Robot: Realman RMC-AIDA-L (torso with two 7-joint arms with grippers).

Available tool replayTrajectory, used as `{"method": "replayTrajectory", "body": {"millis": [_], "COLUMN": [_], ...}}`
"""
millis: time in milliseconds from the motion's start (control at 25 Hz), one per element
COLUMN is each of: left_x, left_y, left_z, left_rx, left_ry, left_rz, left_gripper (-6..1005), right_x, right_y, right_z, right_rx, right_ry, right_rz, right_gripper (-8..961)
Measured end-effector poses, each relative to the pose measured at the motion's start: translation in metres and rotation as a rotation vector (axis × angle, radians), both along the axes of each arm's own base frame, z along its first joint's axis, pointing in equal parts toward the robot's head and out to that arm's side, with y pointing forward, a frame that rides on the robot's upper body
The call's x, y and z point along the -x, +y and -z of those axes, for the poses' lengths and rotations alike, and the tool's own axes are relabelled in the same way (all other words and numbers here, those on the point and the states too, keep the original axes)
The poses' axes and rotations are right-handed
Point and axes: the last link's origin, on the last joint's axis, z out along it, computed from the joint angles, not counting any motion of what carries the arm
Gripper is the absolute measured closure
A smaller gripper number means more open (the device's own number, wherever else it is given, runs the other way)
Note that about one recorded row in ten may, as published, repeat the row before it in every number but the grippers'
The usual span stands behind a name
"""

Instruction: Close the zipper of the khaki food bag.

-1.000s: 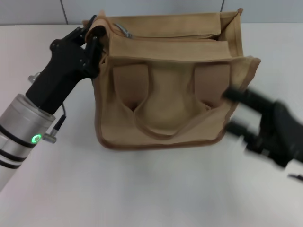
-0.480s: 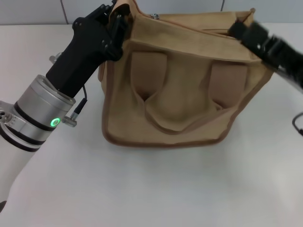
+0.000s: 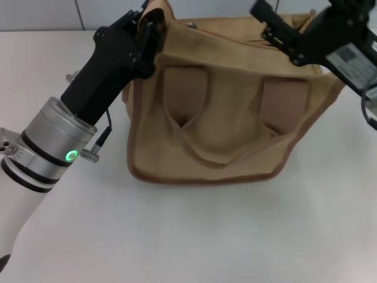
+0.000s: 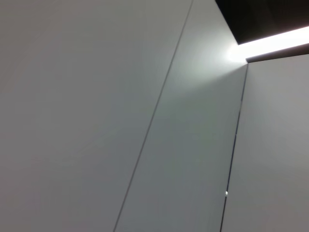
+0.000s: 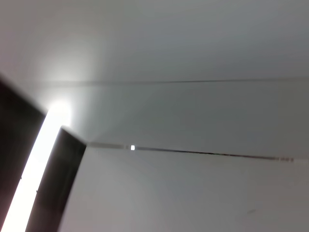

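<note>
The khaki food bag (image 3: pixel 227 127) stands upright on the white table in the head view, its tan strap handle hanging in a loop down the front. My left gripper (image 3: pixel 151 22) is shut on the fabric at the bag's top left corner. A small silver zipper pull (image 3: pixel 191 25) shows at the top rim near that corner; the rest of the zipper track is hidden behind the front rim. My right gripper (image 3: pixel 272 32) hovers over the top right of the bag with its fingers apart and nothing between them. Both wrist views show only wall and ceiling panels.
The white table (image 3: pixel 194 236) stretches out in front of the bag. A grey wall runs along the back. A cable (image 3: pixel 369 115) hangs from my right arm beside the bag's right side.
My right arm has swung up from low at the bag's right side to above its top right and moved leftward. The left gripper keeps its hold on the corner.
</note>
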Motion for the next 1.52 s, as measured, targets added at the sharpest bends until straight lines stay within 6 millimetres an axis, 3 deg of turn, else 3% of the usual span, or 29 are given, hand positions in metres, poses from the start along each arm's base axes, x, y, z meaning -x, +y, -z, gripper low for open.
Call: {"method": "replayTrajectory", "body": {"millis": [80,240,400,1080,1520], "left_x": [-0.004,-0.006,-0.005,-0.012,-0.016], "left_y": [0.001,0.002,0.002,0.007,0.01], "left_z": [0.001,0.0,-0.001,0.0,0.0], "left_rx": [-0.001,-0.003,-0.003,-0.005,-0.005], "left_ry": [-0.001,-0.011,-0.013,-0.011,-0.01], "left_rz": [0.013,0.015,0.012,0.029,0.04], "left_gripper": [944,949,949,948,948], "right_x": [0.003,-0.003,-0.006,0.019,0.025], "right_y": [0.007,0.012,0.018,0.03,0.034], "right_z": [0.012,0.024,0.031,0.046,0.047], "right_rx": [0.187,0.247,0.236,0.233,0.217], "right_ry": [0.077,0.07,0.025,-0.063,-0.089], "right_rz": [0.1,0.189,0.234,0.169,0.149], "right_gripper": [223,223,223,226,225]}}
